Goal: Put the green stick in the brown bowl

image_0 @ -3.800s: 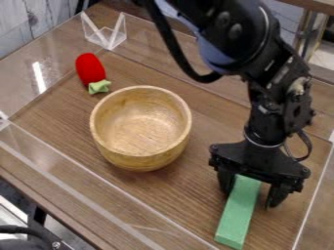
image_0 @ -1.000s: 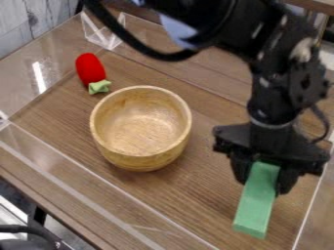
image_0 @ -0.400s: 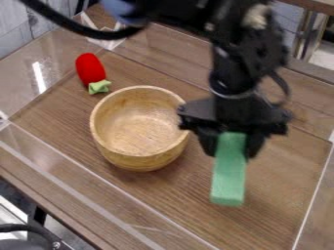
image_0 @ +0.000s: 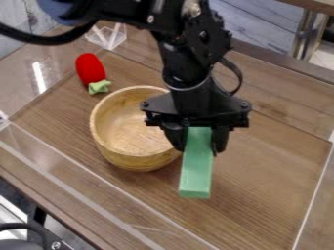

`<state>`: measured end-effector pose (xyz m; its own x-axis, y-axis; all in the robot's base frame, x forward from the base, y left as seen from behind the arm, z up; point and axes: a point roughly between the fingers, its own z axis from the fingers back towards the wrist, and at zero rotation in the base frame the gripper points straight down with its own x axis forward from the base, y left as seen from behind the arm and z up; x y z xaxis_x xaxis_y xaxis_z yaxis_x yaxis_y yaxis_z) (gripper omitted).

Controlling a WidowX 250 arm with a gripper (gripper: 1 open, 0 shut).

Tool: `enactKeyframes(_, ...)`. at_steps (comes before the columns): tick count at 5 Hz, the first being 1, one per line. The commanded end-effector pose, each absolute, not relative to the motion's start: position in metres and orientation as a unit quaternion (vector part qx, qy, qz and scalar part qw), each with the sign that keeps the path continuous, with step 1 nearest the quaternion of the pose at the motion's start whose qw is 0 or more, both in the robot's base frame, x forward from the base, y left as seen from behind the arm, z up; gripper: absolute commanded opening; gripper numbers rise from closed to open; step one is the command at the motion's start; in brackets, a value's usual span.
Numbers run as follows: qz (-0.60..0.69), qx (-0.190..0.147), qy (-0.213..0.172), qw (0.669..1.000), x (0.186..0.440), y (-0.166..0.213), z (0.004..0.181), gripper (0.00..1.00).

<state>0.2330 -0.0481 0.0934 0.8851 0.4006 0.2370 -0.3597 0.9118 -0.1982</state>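
Arm blocks bowl's right, left side open, bowl [image_0: 115, 127]; arm [image_0: 196, 44]

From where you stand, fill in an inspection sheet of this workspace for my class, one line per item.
Surface: brown wooden table, pale lines running across it.
Job's things: green stick held in the gripper, hanging off the bowl's right side in the picture; brown bowl upright, no stick in it.
Clutter: red strawberry-like toy with a pale-green end, beyond the bowl.
Gripper: closed on the stick.
Cables: black cable looping beside the arm.
Surroundings: whitish slatted panel at upper left.
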Motion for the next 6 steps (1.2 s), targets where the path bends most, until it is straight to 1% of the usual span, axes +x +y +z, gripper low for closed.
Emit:
enactKeyframes(1,0.190,-0.085,-0.153,0.966,0.239,-0.049,0.109,0.00)
enactKeyframes(2,0.182,-0.088,-0.150,0.968,0.240,-0.051,0.115,0.00)
enactKeyframes(3,0.206,-0.086,-0.151,0.963,0.239,-0.061,0.117,0.00)
enactKeyframes(4,0.245,-0.080,-0.153,0.954,0.241,-0.064,0.120,0.00)
enactKeyframes(5,0.290,-0.071,-0.156,0.941,0.244,-0.060,0.124,0.00)
enactKeyframes(6,0.307,-0.067,-0.161,0.936,0.250,-0.049,0.130,0.00)
